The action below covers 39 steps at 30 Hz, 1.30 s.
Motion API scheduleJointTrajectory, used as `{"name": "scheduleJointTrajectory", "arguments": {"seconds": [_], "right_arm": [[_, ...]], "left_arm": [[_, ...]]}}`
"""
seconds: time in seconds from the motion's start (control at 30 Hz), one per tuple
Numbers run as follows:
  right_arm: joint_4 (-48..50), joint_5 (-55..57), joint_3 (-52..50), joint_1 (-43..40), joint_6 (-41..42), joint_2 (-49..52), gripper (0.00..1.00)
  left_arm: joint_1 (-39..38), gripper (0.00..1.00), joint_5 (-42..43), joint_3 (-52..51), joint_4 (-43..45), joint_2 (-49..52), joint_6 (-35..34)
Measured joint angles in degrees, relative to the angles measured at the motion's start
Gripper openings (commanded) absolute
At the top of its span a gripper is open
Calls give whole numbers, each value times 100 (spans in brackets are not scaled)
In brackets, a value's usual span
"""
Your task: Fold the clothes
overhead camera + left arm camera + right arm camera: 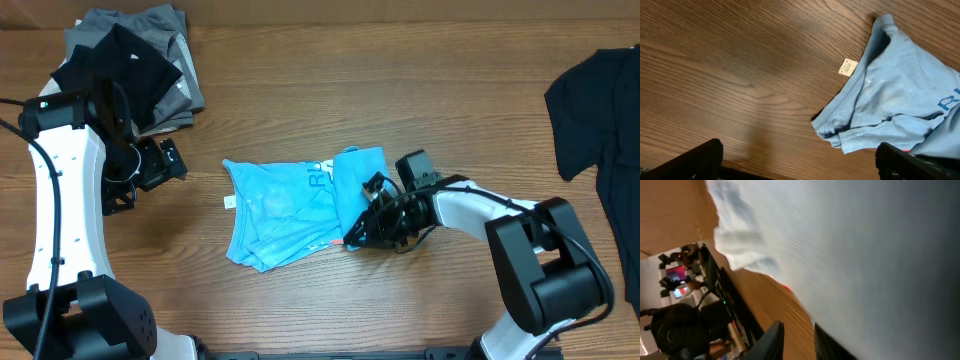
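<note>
The light sky-blue T-shirt [285, 205] lies crumpled and partly folded in the middle of the table, with its right part turned over the lettering. My right gripper [358, 232] lies low at the shirt's lower right edge. In the right wrist view its fingers [797, 330] stand a narrow gap apart with bare wood between them. The blue cloth [865, 255] lies over the right finger. My left gripper [158, 165] is wide open and empty, left of the shirt. In the left wrist view [800, 167] it is short of the shirt's collar end [880, 100].
A pile of grey and black garments [135, 65] lies at the back left, behind my left arm. A black garment [600, 110] lies at the right edge. A small white tag [848, 66] sticks out from the shirt's left side.
</note>
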Motion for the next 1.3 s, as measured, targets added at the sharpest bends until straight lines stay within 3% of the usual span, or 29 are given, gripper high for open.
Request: {"name": "scheduleJointTrajectory", "arguments": {"seconds": [0.17, 0.33, 0.4, 0.43, 0.47, 0.5, 0.53, 0.73, 0.9, 1.17, 1.3], "right_arm": [[39, -190, -68, -87, 164, 50, 18], [-758, 50, 354, -146, 267, -22, 21], [-1237, 328, 680, -151, 302, -157, 28], [-1484, 490, 872, -153, 343, -267, 34], [-1681, 645, 1060, -153, 363, -387, 47], [-1869, 787, 1276, -155, 358, -527, 70], [-2085, 940, 1508, -162, 341, -669, 100], [-3147, 1805, 2625, -173, 334, -1200, 100], [-3442, 2271, 2822, -173, 334, -1215, 100], [-3440, 2747, 2824, -175, 339, -1215, 100], [-3381, 2874, 2824, -173, 337, -1215, 100]], "left_arm": [[0, 100, 0, 0, -2, 0, 15], [0, 100, 66, 0, 28, 0, 42], [0, 100, 186, -2, 105, 0, 107], [0, 100, 269, -4, 157, 0, 164], [0, 100, 358, -20, 227, 0, 201], [0, 100, 461, -61, 308, 0, 234], [0, 100, 549, -116, 376, 0, 273], [-2, 100, 1027, -1071, 1486, -2, 450], [0, 100, 1421, -2035, 2448, 2, 566], [-2, 97, 2006, -2470, 2824, 111, 817], [-2, 88, 2118, -2470, 2881, 581, 909]]}}
